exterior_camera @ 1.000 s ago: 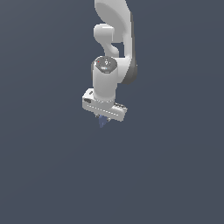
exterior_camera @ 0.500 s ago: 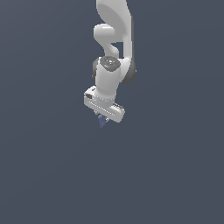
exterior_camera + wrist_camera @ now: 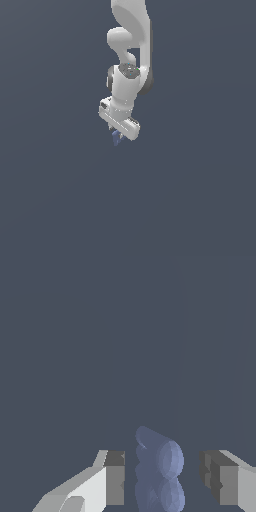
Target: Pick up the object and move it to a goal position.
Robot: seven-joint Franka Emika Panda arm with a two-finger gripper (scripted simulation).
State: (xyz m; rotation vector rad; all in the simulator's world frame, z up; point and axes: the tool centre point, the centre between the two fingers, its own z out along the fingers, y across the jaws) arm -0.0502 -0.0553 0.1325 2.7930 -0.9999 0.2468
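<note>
Object [image 3: 157,471], bluish and lumpy, sits between our gripper's [image 3: 165,483] parted fingers [image 3: 115,478], gaps either side; plain grey surface [image 3: 60,200] all around.

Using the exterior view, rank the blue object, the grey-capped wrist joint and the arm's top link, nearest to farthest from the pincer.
1. Blue object: in between the fingers of the pincer, below the hand.
2. Grey-capped wrist joint: above the hand.
3. Top link: at the picture's upper edge.
</note>
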